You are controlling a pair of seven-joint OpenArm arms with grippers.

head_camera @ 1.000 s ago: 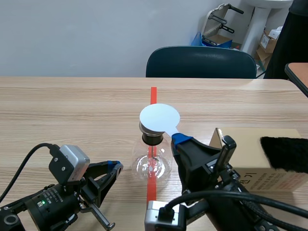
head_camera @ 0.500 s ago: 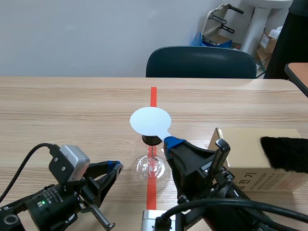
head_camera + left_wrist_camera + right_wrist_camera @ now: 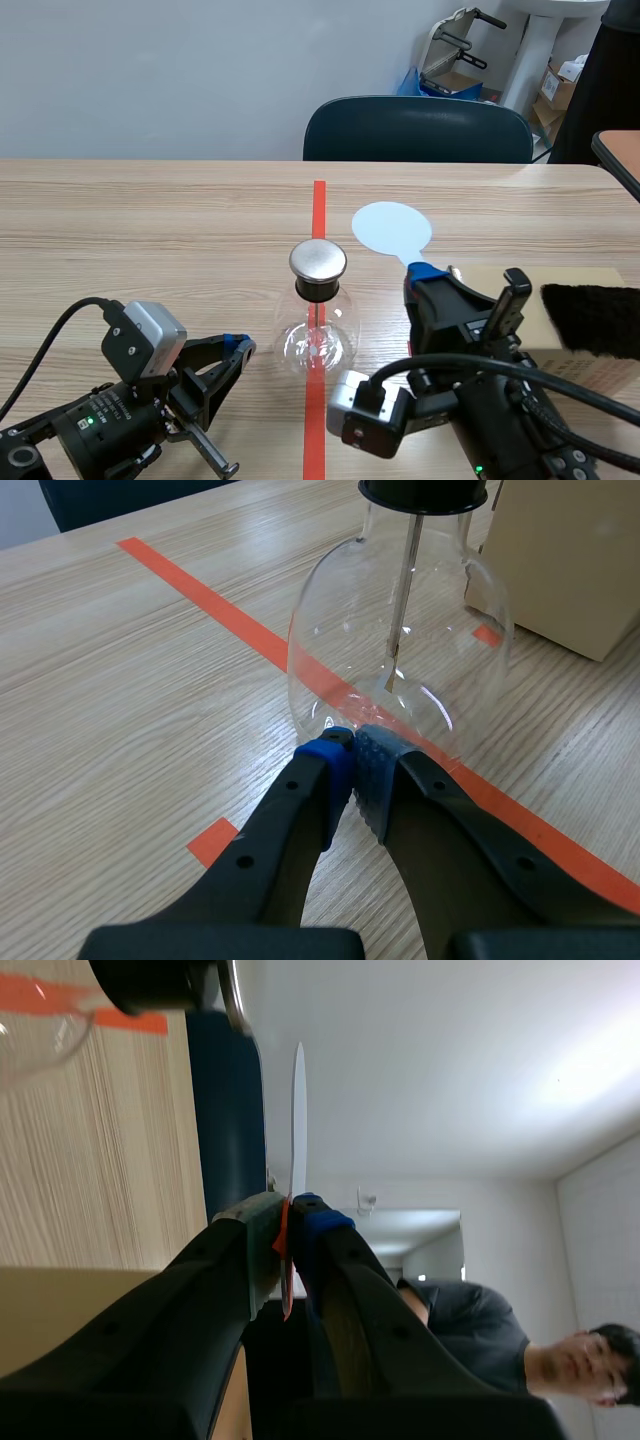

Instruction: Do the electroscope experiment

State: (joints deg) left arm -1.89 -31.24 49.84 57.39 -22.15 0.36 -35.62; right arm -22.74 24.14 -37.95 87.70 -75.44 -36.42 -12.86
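Note:
The electroscope, a round glass flask (image 3: 316, 338) with a black stopper and a bare metal cap (image 3: 318, 259), stands on the red tape line at mid-table. A white round disc (image 3: 391, 228) on a thin handle hangs to the right of the cap, a little beyond it and apart from it. My right gripper (image 3: 425, 272) is shut on that handle; in the right wrist view the disc (image 3: 298, 1110) shows edge-on above the right gripper (image 3: 288, 1210). My left gripper (image 3: 240, 348) rests low at the flask's left, shut on nothing (image 3: 352, 755), its tips just short of the glass (image 3: 400, 650).
A cardboard box (image 3: 520, 300) with a black furry cloth (image 3: 595, 318) on top lies at the right, close to the right arm. A dark chair (image 3: 418, 130) stands behind the table's far edge. A person (image 3: 520, 1350) shows in the right wrist view.
The right gripper has carried the white disc from over the electroscope's cap off to the right, and the metal cap now shows. The left arm has kept still.

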